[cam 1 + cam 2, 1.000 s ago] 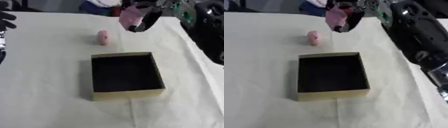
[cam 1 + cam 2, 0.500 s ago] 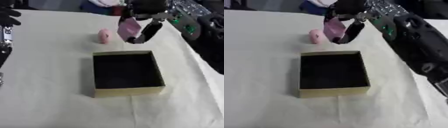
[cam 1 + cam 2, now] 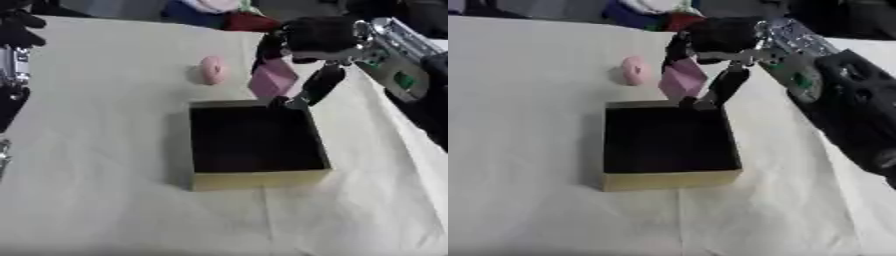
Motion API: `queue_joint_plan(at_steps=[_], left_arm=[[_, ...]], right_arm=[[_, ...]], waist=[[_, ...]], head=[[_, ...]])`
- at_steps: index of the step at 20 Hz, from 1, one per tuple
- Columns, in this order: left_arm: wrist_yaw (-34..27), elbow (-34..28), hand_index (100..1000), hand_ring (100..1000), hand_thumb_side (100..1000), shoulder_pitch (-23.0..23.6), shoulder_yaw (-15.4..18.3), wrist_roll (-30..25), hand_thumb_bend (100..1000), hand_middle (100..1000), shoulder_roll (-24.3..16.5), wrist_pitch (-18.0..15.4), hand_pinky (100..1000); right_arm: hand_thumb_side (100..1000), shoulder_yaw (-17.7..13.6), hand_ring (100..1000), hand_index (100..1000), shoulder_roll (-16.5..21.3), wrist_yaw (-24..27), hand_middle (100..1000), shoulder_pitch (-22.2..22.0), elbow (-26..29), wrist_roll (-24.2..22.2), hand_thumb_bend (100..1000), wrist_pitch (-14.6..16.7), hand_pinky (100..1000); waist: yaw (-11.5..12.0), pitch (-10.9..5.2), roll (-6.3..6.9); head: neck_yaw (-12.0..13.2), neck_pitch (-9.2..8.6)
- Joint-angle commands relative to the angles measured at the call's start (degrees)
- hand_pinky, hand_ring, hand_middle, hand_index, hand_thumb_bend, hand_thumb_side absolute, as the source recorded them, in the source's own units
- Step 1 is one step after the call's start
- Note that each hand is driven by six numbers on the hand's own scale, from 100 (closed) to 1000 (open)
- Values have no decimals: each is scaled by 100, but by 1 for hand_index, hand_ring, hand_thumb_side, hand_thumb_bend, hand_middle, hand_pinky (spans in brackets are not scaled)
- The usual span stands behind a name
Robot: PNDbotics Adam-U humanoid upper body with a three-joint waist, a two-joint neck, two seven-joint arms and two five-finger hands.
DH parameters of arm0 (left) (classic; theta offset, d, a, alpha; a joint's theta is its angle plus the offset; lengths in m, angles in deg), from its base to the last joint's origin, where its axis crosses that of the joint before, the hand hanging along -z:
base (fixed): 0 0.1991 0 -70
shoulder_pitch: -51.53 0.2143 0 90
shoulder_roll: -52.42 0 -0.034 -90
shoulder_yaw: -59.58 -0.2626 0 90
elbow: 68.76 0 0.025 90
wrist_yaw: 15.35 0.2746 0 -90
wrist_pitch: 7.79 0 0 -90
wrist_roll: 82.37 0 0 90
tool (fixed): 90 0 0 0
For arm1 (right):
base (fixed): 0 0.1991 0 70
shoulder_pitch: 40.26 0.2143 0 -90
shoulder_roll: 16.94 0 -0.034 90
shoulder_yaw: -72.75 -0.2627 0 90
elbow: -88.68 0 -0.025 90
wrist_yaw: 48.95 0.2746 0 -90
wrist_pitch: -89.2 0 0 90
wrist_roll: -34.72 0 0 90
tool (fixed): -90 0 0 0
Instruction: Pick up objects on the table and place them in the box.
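Since a second ago you've lowered your right hand (image 3: 306,42) toward the box (image 3: 254,180); its far rim now sits just under the pink block (image 3: 273,78) you're pinching. Left to right: your left hand (image 3: 17,30) idles, fingers unreadable; the pink round object (image 3: 211,70) waits on the table (image 3: 87,150); the block hangs tilted, likely for dropping in.

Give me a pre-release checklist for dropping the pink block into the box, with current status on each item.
1. Right hand holds pink block: ok.
2. Block over the box opening: not ok, it hangs at the far rim.
3. Box interior free of other things: ok, it's empty.
4. Pink round object clear of the path: ok, it lies on the table beyond the box.
5. Left hand out of the way: ok, at the upper left edge.
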Motion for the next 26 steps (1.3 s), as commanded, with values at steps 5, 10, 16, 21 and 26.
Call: queue_joint_plan(at_steps=[5, 10, 16, 21, 26], left_arm=[[9, -79, 762, 639, 717, -31, 58, -2, 100, 705, -149, 18, 536], [-3, -79, 761, 639, 720, -51, 40, -18, 100, 705, -114, 17, 535], [-11, -79, 760, 638, 723, -65, 23, -34, 100, 705, -79, 18, 535], [-20, -79, 759, 638, 724, -72, 16, -47, 100, 706, -63, 19, 534], [-22, -79, 758, 638, 726, -59, 15, -52, 100, 706, -56, 25, 534]], right_arm=[[429, 71, 766, 678, 127, -119, 579, -29, 135, 148, 100, 200, 760], [436, 116, 761, 676, -98, -289, 575, -137, 39, 33, 100, 222, 761], [449, 142, 763, 687, -314, -494, 580, -304, -12, -369, 100, 123, 762], [482, 142, 773, 693, -418, -596, 591, -373, -6, -656, 100, 69, 767], [521, 156, 775, 706, -423, -731, 608, -385, 52, -800, 184, 86, 770]], waist=[[29, -119, 31], [104, -90, 47], [185, -55, 53], [205, -49, 47], [196, -51, 33]], head=[[-52, 34], [-126, 29], [-205, 50], [-228, 45], [-234, 60]])
